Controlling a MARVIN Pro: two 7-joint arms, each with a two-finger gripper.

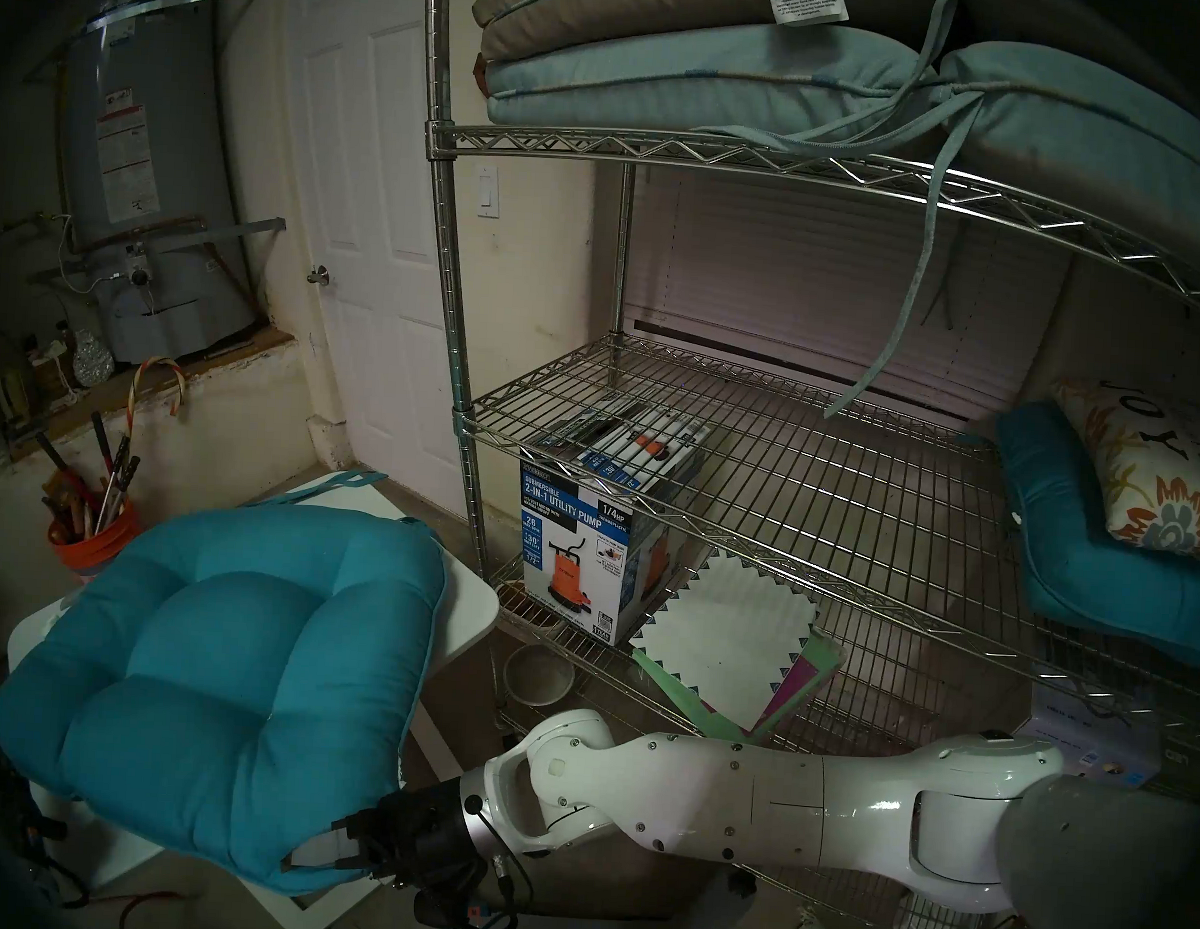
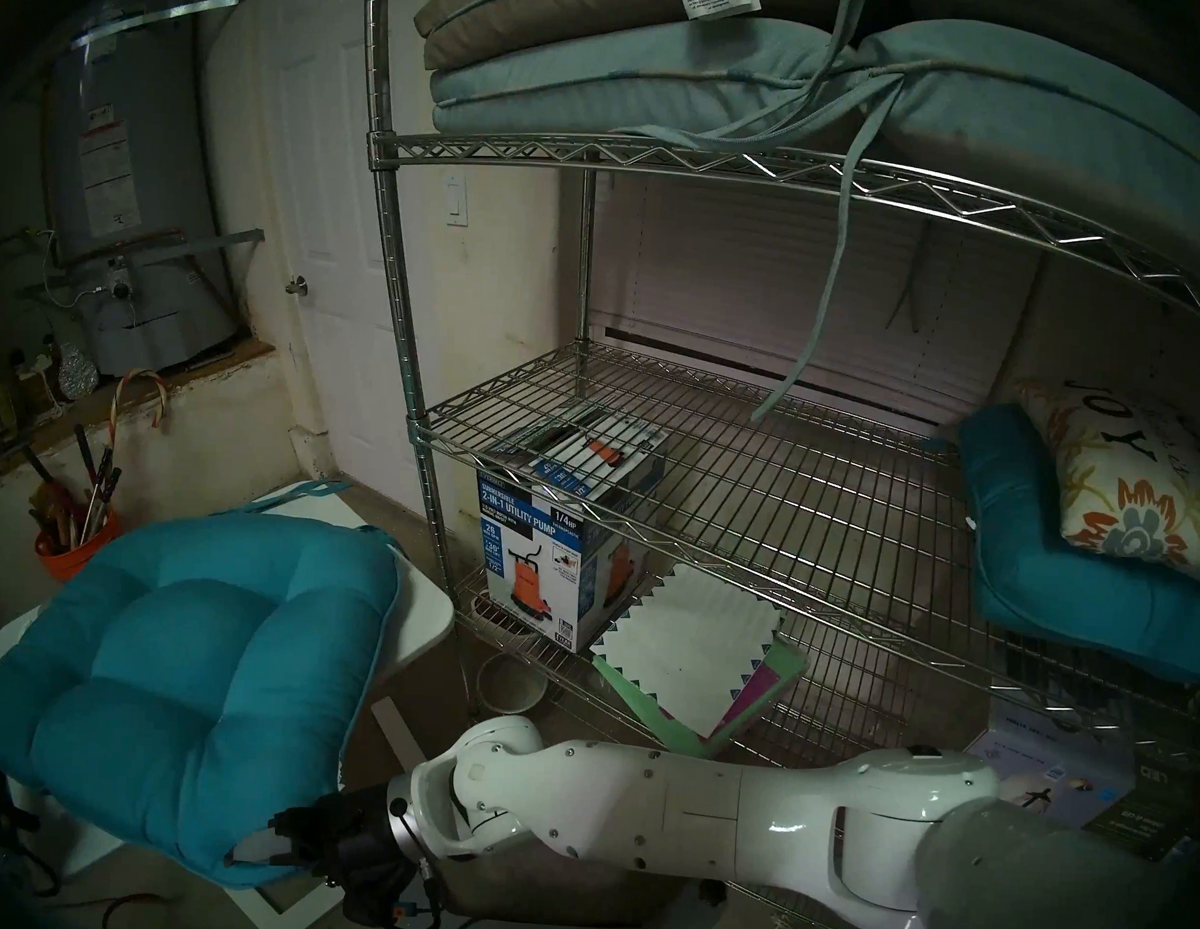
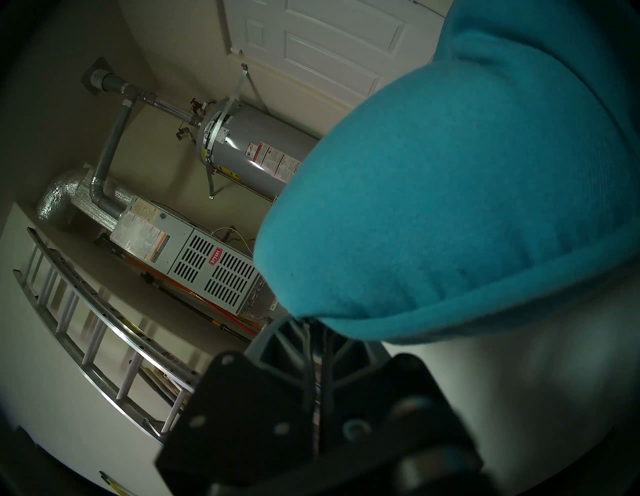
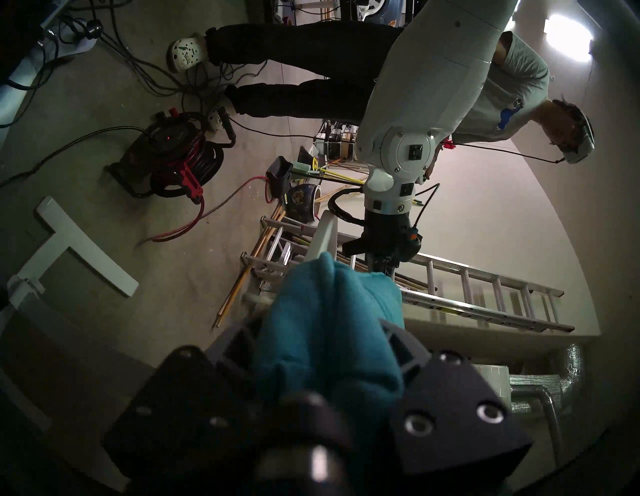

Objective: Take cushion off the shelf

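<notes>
the right tool [image 1: 327,852], black with pale fingers, sits nearest the head camera at the end of the white right arm [image 1: 774,802]. its jaws stand wide, one finger above and one below the near corner of the flat teal-blue tufted seat cushion [image 1: 225,670], and the wrist view shows the fabric bunched deep between them: it holds the cushion. the cushion spreads away from this tool up and to the left, tilted, over the white surface [image 1: 468,602], whose rounded corner shows bare just beyond the cushion's far edge. it is clear of the tall chrome wire shelf [image 1: 777,476], which stands to the right of the tool.

the left tool [image 3: 313,332] is closed tight on the cushion's opposite edge, its dark fingers pinched together under the piped rim; the cushion bulges above it.

behind the right tool, on the lowest tier, a box [image 1: 583,543] reads "submersible 2-in-1 utility pump" and "1/4 hp". on the middle tier a floral pillow [image 1: 1158,483] bears the letters "joy", lying on a bent teal cushion [image 1: 1092,555]. beyond the left tool a grey furnace [image 3: 194,263] carries a red "bryant" badge, beside a grey water heater [image 3: 256,152].
</notes>
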